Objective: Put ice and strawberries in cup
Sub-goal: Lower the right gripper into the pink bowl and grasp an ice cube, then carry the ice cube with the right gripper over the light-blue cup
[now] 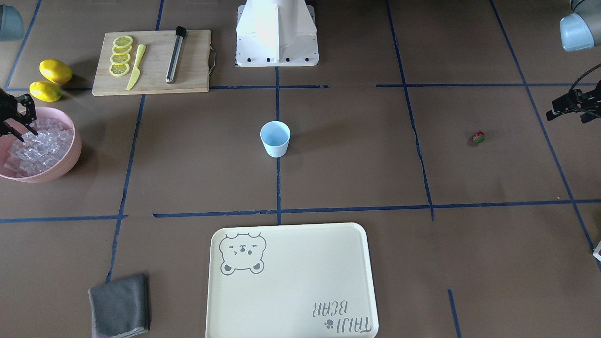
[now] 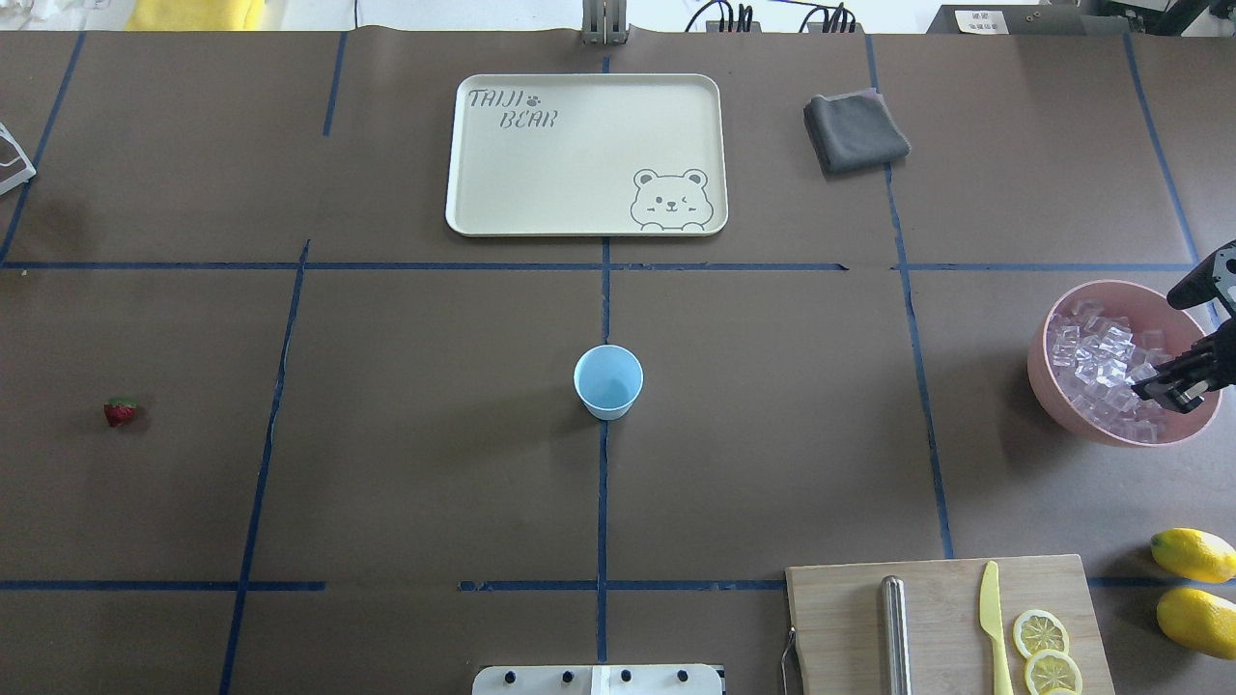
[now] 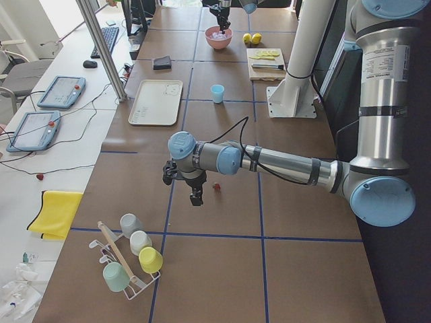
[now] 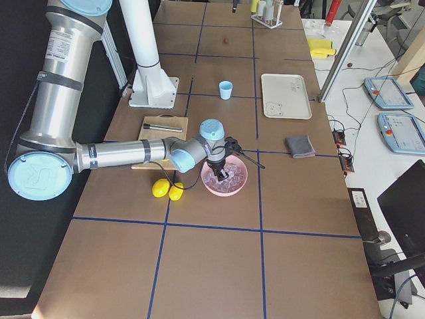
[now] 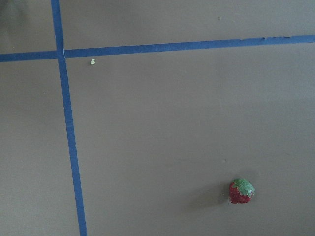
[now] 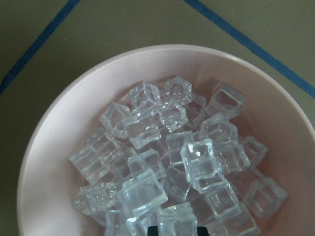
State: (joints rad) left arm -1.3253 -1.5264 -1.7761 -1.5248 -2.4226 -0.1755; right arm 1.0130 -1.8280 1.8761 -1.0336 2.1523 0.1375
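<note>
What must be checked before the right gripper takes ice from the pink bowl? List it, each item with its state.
1. Small pale blue tapered plastic cup upright, with nothing in it: ok.
2. Clear glassy ice cubes heaped in the large pink bowl: ok.
3. Right gripper over the bowl, fingertips down at the ice: ok.
4. Right gripper's jaws open enough for one cube: cannot tell.
5. Tiny red strawberry with a green top lying free on the brown table, far from the cup: ok.
6. Left gripper well away from the cup and the bowl: ok.
</note>
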